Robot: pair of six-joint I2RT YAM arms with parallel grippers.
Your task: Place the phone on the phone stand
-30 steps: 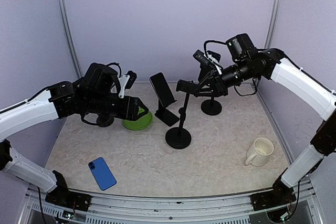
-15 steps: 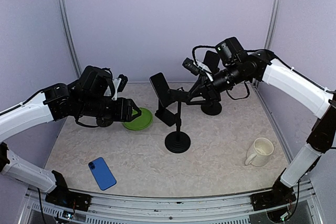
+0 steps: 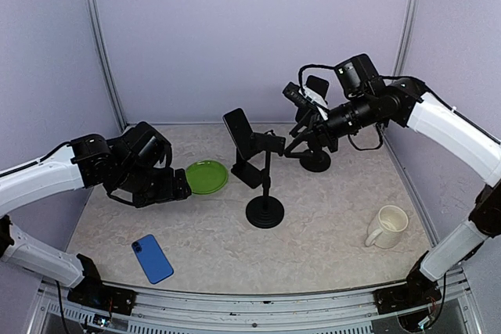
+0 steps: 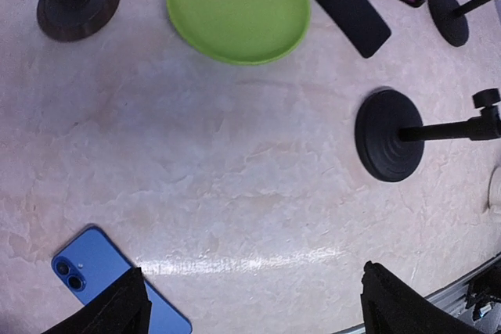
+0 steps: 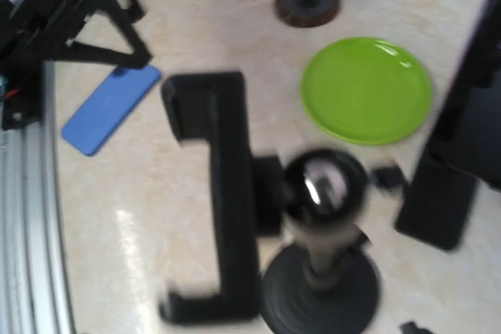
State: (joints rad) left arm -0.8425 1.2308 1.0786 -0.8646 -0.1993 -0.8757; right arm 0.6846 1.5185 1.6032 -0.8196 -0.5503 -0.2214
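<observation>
1. Your left arm hangs over the desk, just left of the green plate in the top view.
2. Your left jaws stand apart and grip nothing. In the left wrist view the two fingers sit in the bottom corners with bare desk between them.
3. The blue phone lies flat on the desk at the lower left of the top view, camera side up. In the left wrist view it shows at the lower left, partly hidden behind one finger.
4. The phone stand is at the centre of the top view. It has a round black base and an upright pole, and its clamp holds nothing. It is well apart from the blue phone.
5. Your right arm reaches in from the upper right, and its jaws are just beside the clamp. They are apart, though the right wrist view is blurred.
6. A black phone leans on a small holder between the plate and the stand.
7. A mug stands at the lower right.
</observation>
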